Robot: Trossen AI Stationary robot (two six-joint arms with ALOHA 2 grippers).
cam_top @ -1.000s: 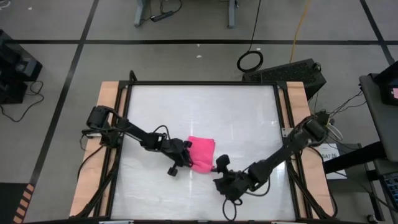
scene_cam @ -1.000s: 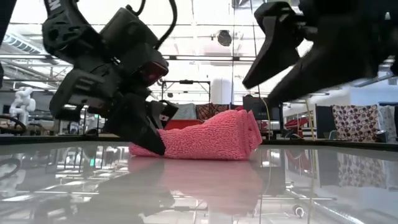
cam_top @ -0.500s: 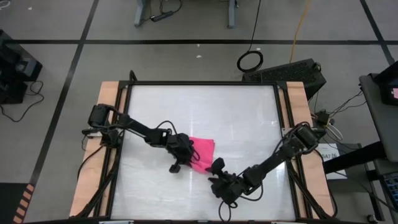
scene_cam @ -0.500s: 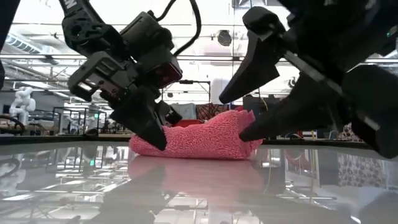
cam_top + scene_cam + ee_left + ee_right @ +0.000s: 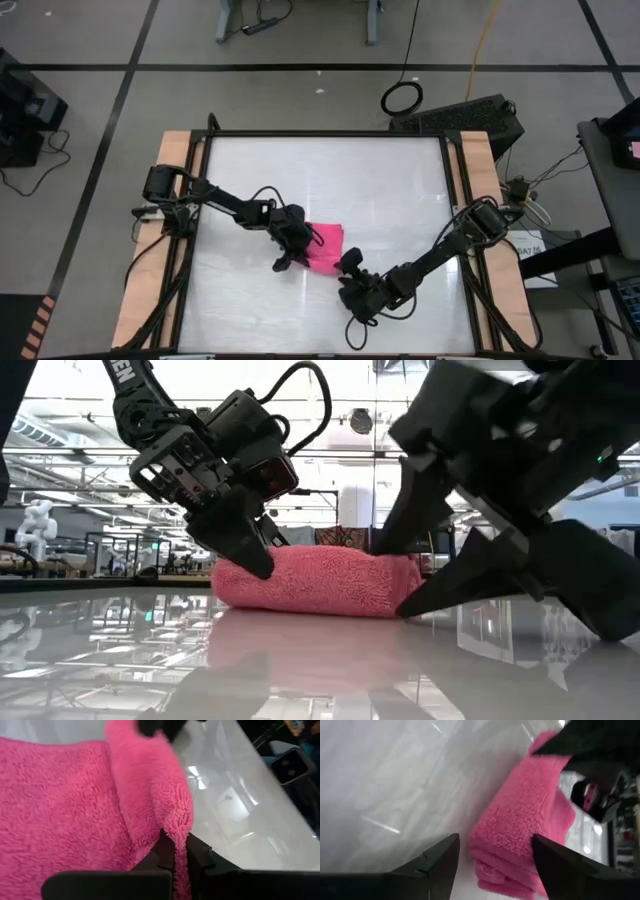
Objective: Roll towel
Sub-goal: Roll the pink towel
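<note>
The bright pink towel (image 5: 324, 249) lies on the glossy white table as a thick, partly rolled bundle; in the low view (image 5: 320, 582) it shows as a level roll. My left gripper (image 5: 298, 250) is at the towel's left side and is shut on its turned-over edge. My right gripper (image 5: 346, 268) is open at the towel's near right end. In the right wrist view its fingers stand on either side of that layered end (image 5: 506, 851). My left gripper pinches the towel's turned-over edge (image 5: 176, 826) between its two fingers (image 5: 165, 851). The fingers come from the table's left, slanting down. The held edge is raised and curled over the rest of the towel, which lies on the table. I cannot tell whether my right gripper touches the towel.
The white table top (image 5: 320, 180) has bare room on the far side and to the right of the towel. Wooden side rails (image 5: 170, 160) run along the table's left and right edges. A black keyboard-like box (image 5: 460, 115) lies beyond the far right corner.
My left gripper has moved a little up, carrying the towel's edge over the rest, so the towel has rolled into a narrower, level bundle. My right gripper has moved left toward the towel's right end and lowered, staying open.
</note>
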